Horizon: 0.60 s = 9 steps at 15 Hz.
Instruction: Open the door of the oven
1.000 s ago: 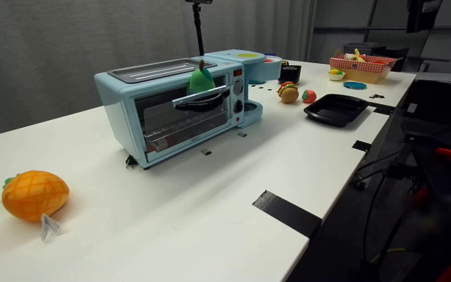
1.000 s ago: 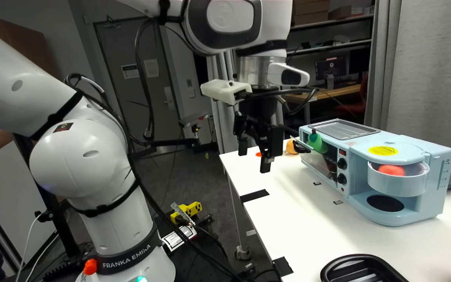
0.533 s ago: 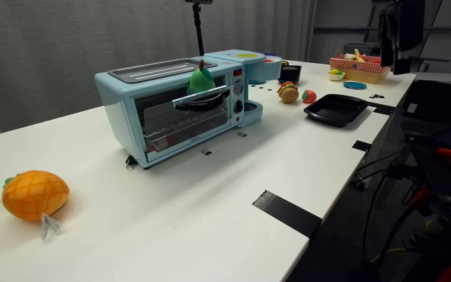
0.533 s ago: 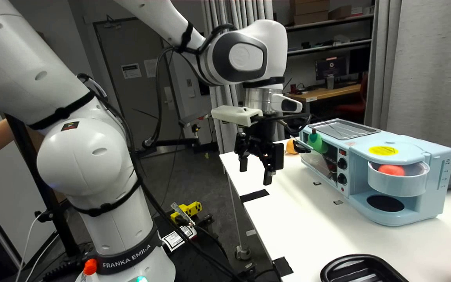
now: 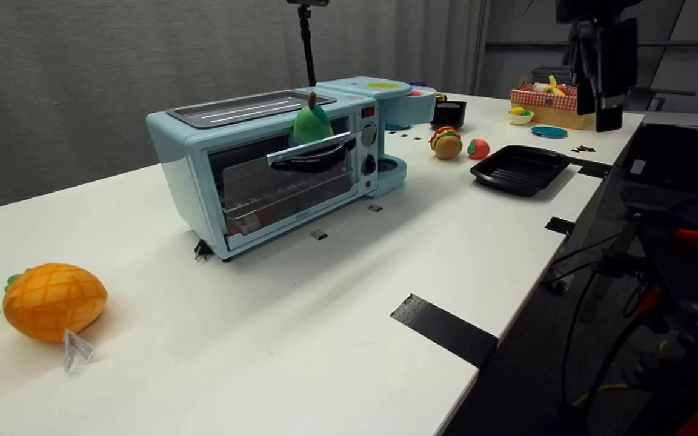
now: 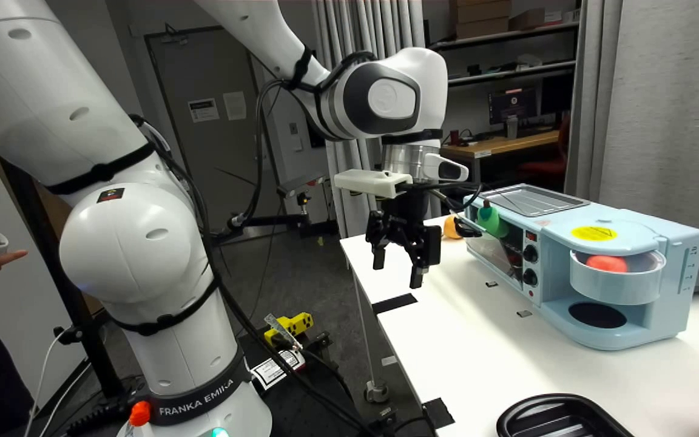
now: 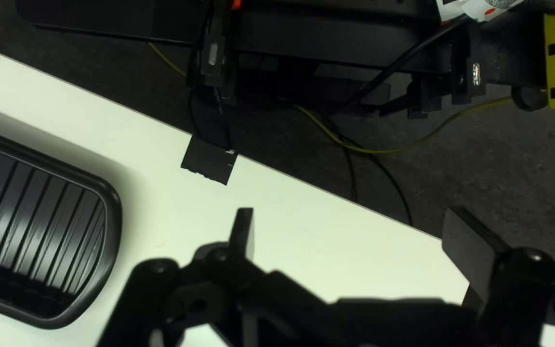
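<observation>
The big white table (image 5: pixel 300 327) is flat and smooth. The shiny white arm (image 6: pixel 131 243) has round, fat parts and reads FRANKA EMIKA; it bends up and over, its end pointing down. The boxy light blue oven (image 6: pixel 554 261) sits on the table. Its see-through door (image 5: pixel 282 191) tips partly out at the top. The black claw (image 6: pixel 397 271) hangs wide near the table's edge, well apart from the door. The door's curved handle (image 5: pixel 315 162) is black. A green toy (image 5: pixel 311 128) rests in the gap.
</observation>
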Available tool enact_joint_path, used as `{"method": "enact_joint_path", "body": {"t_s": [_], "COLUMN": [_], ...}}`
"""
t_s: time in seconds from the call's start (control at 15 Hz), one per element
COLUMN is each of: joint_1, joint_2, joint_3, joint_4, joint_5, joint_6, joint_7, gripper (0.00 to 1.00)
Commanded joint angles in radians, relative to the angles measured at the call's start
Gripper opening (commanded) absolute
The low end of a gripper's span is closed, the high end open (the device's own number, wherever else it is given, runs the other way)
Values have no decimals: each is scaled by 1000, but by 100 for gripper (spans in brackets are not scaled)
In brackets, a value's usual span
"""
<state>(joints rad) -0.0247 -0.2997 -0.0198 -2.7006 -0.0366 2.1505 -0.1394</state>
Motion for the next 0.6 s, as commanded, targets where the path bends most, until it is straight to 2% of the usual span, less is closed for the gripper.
{"method": "enact_joint_path", "body": {"t_s": [0.0,0.53], "joint_1": [6,17], "joint_2": [0,-24], "joint_3": [-6,12], "joint_4": [1,71], "joint_5": [-2,-11], "joint_6": [-2,-30], "joint_7": [2,9], "gripper": [100,100]}}
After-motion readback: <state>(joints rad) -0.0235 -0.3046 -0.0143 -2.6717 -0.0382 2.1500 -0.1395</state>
